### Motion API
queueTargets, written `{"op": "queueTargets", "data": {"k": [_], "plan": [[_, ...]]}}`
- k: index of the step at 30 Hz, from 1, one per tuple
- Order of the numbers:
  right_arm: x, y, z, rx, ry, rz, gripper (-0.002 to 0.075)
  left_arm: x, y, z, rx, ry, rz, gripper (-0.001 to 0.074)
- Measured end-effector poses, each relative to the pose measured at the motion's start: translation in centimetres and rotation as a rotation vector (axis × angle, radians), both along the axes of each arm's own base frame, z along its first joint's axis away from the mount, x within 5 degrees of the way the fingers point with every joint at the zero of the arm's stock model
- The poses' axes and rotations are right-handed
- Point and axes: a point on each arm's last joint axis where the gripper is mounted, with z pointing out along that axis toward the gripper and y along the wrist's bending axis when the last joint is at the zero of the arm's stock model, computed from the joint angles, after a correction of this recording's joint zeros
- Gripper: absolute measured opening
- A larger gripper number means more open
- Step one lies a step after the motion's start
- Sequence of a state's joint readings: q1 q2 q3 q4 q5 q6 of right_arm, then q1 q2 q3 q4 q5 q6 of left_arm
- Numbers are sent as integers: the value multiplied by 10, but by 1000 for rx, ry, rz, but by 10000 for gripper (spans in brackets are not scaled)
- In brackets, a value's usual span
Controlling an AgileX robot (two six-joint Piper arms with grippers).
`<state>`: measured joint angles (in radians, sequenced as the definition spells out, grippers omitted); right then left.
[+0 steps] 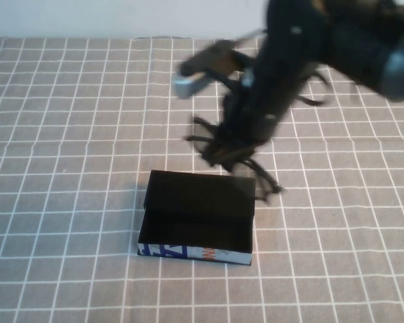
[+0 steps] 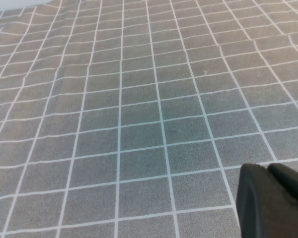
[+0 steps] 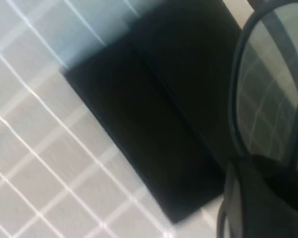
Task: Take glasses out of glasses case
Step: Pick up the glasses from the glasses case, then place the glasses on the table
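The right gripper is clamped on the black glasses and holds them in the air just past the far rim of the open glasses case, so the glasses are out of the case, above and behind it. The case's long axis runs left to right across the checked tablecloth, leaving free cloth on the right arm's side for a set-down. The left gripper sits apart over bare cloth; I cannot tell its state.

Table: covered by grey cloth with white grid lines, slightly wrinkled. Wall: plain pale strip along the far edge. Lighting: even, soft.
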<state>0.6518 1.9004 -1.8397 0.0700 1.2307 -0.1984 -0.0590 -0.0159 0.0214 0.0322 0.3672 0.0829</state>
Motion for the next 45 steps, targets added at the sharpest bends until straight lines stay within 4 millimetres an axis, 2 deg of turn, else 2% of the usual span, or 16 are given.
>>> {"op": "queueTargets", "data": {"k": [3, 8, 13, 17, 26, 31, 36, 39, 42, 45], "plan": [[-3, -26, -12, -26, 77, -117, 59, 0, 0, 0, 0, 0, 0, -4], [-12, -69, -44, -27, 168, -357, 59, 0, 0, 0, 0, 0, 0, -4], [-16, -91, -77, 36, 249, -544, 59, 0, 0, 0, 0, 0, 0, -4], [-21, -95, -101, 72, 278, -648, 59, 0, 0, 0, 0, 0, 0, -5], [-17, -94, -129, 62, 331, -752, 61, 0, 0, 0, 0, 0, 0, -4], [-15, -93, -140, 38, 349, -758, 115, 0, 0, 0, 0, 0, 0, -4], [-16, -96, -142, -6, 343, -743, 281, 0, 0, 0, 0, 0, 0, -4], [-18, -99, -142, -51, 343, -725, 335, 0, 0, 0, 0, 0, 0, -4], [-21, -102, -136, -68, 334, -713, 313, 0, 0, 0, 0, 0, 0, -4], [-25, -105, -118, -45, 301, -705, 241, 0, 0, 0, 0, 0, 0, -4]]}}
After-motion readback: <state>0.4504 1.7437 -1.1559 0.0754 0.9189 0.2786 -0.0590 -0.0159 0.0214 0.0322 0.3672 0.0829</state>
